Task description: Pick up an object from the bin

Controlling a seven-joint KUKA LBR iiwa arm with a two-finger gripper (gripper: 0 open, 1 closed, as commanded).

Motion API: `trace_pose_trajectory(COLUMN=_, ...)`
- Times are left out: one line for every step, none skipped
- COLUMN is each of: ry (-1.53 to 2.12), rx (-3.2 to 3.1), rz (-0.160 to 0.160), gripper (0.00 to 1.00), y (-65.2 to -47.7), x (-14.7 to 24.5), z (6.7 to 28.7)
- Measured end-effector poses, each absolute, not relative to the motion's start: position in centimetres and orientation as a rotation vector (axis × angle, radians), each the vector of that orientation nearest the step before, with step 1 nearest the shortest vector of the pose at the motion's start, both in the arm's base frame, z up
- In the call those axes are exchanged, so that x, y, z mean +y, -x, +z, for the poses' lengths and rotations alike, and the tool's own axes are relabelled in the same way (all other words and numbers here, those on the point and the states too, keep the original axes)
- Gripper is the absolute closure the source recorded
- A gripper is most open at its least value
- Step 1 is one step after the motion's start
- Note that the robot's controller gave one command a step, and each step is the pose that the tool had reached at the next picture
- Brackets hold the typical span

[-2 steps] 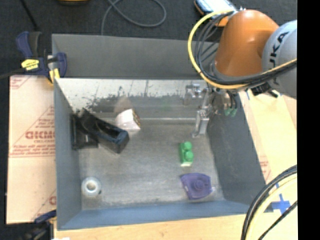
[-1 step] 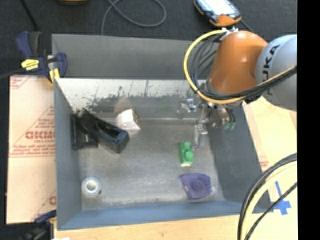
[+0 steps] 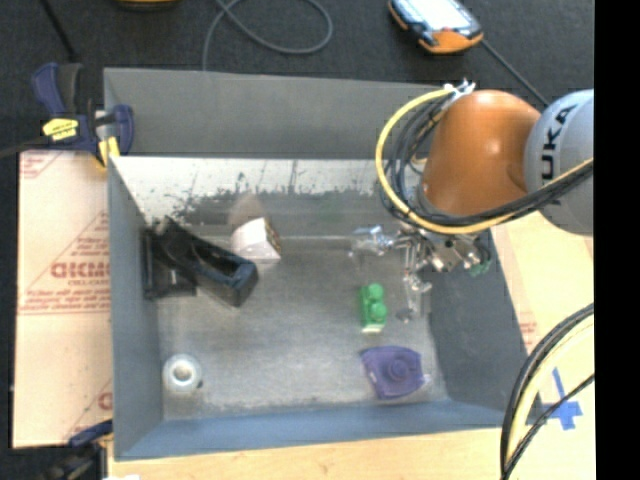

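Nearest thing to the hand is a small green piece on the floor of the bin, right of middle, lying just beside the hand on its left and apart from everything else. It looks like moulded plastic, so probably light, stiff, not fragile and a bit slick. It seems longer one way, so best pinched across the narrow sides, low down, or it may squirt out. A flat purple piece lies near it toward the front wall and would be harder to get under.

Arm comes in from the right, with its orange cover over the back right of the bin and the hand hanging down toward the floor. Can't tell how far open the hand is - nothing seen in it.
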State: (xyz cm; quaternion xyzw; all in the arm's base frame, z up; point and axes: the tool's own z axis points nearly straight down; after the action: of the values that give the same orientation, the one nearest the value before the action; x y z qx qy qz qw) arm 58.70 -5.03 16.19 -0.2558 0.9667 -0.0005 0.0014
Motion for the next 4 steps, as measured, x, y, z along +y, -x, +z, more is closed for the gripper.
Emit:
trace_pose_trajectory(ry=0.8, rx=3.034, rz=-0.002, gripper=0.0, y=-60.3, x=-7.6, z=13.4)
trace_pose_trajectory(ry=1.272, rx=2.864, rz=-0.007, gripper=0.0, y=-59.4, x=-7.0, z=8.7)
trace_pose_trajectory(ry=1.593, rx=2.697, rz=-0.007, gripper=1.0, y=-59.7, x=-6.5, z=7.3)
trace_pose_trajectory(ry=1.592, rx=2.697, rz=-0.007, gripper=1.0, y=-59.7, x=-6.5, z=7.3)
